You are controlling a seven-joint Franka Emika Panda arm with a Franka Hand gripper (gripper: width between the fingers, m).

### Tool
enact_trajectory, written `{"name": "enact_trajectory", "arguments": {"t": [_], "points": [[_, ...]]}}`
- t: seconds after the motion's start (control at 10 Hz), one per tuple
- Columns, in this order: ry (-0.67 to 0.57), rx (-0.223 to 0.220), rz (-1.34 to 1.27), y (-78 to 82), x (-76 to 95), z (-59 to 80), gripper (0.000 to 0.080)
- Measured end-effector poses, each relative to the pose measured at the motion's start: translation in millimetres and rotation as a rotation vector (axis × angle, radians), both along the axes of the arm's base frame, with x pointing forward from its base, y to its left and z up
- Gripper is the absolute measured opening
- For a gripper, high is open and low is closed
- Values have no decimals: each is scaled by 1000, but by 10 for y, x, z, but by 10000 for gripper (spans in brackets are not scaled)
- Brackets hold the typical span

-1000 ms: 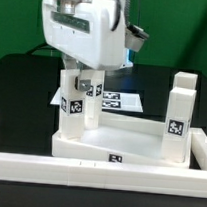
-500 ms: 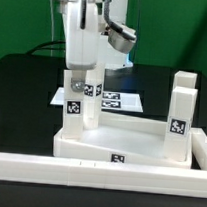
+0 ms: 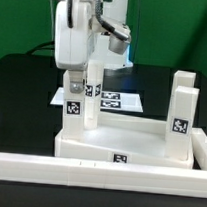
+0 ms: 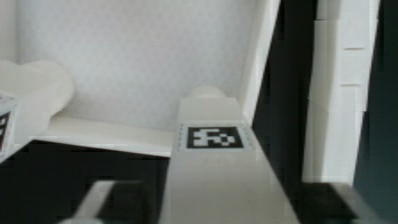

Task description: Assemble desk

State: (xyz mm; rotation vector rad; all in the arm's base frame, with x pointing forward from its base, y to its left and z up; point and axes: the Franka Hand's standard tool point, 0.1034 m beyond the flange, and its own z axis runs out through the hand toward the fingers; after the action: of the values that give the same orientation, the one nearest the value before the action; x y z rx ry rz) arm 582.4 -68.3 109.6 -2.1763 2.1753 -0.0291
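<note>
Saw jaws up high, straight over one upright desk leg [image 3: 93, 83], tag facing the camera. Couldn't tell jaw state: leg top ran up into the jaws in the exterior view, finger tips not readable there, nor in the wrist view. Couldn't confirm a pinch either, nor daylight between pads and leg.

Found second leg [image 3: 74, 97] just beside that first one, a touch lower than the jaws and toward the exterior view's right, also upright, own tag visible. Couldn't tell whether the two legs touched.

Found desk top [image 3: 129, 143] below the jaws, lying flat on the black table [image 3: 18, 81], raised rim up, tag on its front edge. Both legs rose from its end on the exterior view's left; socket seating hidden by the rim.

Spotted third leg [image 3: 179, 109] well apart from the jaws, toward the exterior view's right, upright at the desk top's other end.

Noted marker board [image 3: 120, 98] flat on the table behind the legs, below the jaws and slightly right. Noted long white rail [image 3: 87, 173] along the table's front edge, nearer the camera than the jaws.

Wrist view: looked down the tagged leg [image 4: 222, 175], white parts and black table around it, another tag partly visible at the left edge.
</note>
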Motion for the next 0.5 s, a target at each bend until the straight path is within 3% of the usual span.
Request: {"name": "enact_trajectory", "arguments": {"t": [0.1, 0.5], "points": [[4, -4, 49, 5, 0, -6, 576], [-3, -32, 392, 31, 13, -11, 645]]}}
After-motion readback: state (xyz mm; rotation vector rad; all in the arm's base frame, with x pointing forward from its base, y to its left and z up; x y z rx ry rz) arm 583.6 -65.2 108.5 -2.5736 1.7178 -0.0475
